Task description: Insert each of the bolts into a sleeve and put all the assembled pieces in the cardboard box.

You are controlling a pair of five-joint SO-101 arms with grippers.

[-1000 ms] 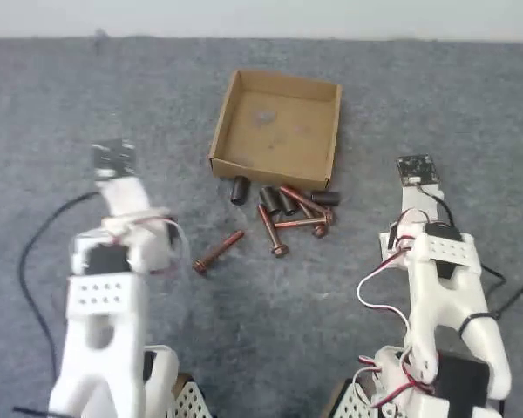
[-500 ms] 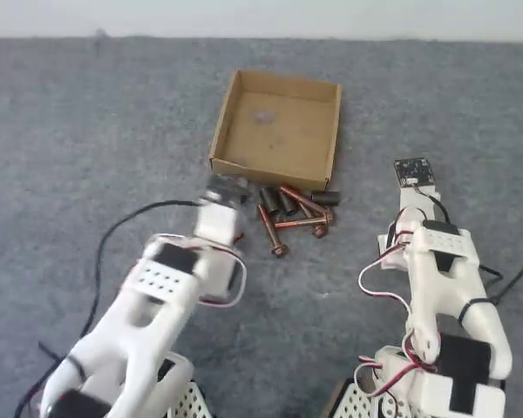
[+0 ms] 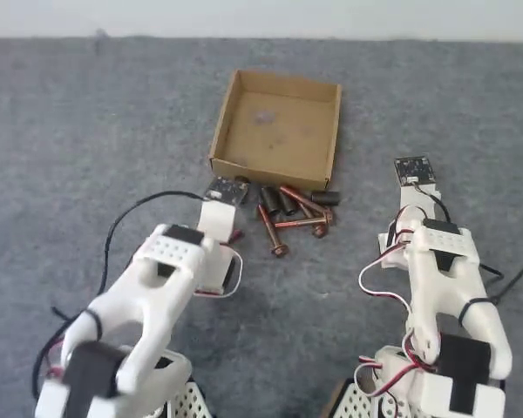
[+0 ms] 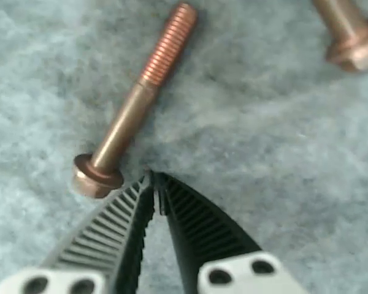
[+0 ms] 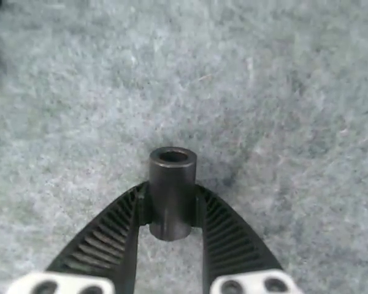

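One sleeve (image 5: 172, 168) is pinched between the right gripper (image 5: 170, 202) fingers. Three more sleeves (image 3: 288, 202) and roughly three bolts (image 3: 271, 228) are piled just in front of the cardboard box (image 3: 279, 131). One lone bolt (image 4: 126, 122) lies apart on the grey carpet (image 3: 87, 104). The left gripper (image 4: 154, 180) is closed and empty, tips beside the bolt's head.

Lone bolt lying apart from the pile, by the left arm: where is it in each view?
High view: the lone bolt is mostly under the left arm's wrist; apparently just its reddish tip shows.
Left wrist view: flat on carpet, head beside the shut left gripper's tips.
Right wrist view: right gripper holding a sleeve over carpet instead.
Shared landmark: the neighbouring bolt's flanged head.
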